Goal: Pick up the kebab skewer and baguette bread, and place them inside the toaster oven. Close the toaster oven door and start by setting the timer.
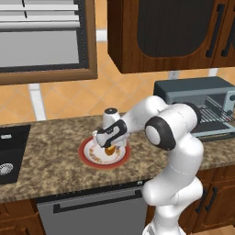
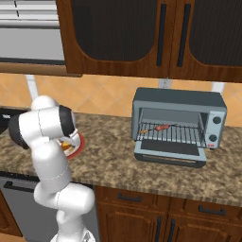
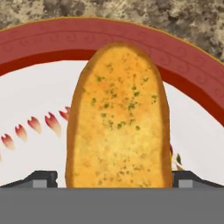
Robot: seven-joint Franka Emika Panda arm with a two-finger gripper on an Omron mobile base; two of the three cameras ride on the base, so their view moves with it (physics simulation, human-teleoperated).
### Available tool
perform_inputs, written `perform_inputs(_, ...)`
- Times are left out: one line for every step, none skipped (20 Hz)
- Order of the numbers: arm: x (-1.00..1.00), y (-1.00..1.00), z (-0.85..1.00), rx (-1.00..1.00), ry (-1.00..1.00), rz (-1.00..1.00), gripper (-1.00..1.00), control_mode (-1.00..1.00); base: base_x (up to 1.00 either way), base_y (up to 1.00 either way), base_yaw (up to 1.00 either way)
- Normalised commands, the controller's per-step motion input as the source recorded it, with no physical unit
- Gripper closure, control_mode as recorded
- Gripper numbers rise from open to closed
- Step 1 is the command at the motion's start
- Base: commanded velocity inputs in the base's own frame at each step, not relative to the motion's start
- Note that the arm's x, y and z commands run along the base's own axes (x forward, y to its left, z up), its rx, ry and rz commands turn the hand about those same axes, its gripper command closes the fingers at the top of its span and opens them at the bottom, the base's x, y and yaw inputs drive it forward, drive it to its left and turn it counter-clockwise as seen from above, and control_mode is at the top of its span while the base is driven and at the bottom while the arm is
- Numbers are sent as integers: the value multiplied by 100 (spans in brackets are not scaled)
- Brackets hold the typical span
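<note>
Right base view: kebab skewer (image 2: 161, 127) inside toaster oven (image 2: 178, 100).

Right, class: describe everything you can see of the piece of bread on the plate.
The bread is a short, stubby slice with a rounded end, golden-orange with a browner crust edge and green herb flecks on top. It lies flat on the white well of a red-rimmed plate on the speckled counter. The open tool is lowered over it, one dark fingertip on each side of the slice; whether they touch it cannot be told.
</note>
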Motion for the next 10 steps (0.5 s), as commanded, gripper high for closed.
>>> perform_inputs(0,0,-14,0,0,0,-100,-100,0,0,0)
perform_inputs(0,0,-3,0,0,0,-100,-100,0,0,0)
perform_inputs(0,0,0,0,0,0,-100,-100,0,0,0)
perform_inputs(0,0,0,0,0,0,100,-100,0,0,0)
perform_inputs(0,0,-6,0,1,0,100,-100,0,0,0)
perform_inputs(0,0,-9,0,2,0,100,-100,0,0,0)
perform_inputs(0,0,-5,0,2,0,100,-100,0,0,0)
perform_inputs(0,0,-3,0,1,0,100,-100,0,0,0)
perform_inputs(0,0,-5,0,3,0,100,-100,0,0,0)
perform_inputs(0,0,-1,0,1,0,100,-100,0,0,0)
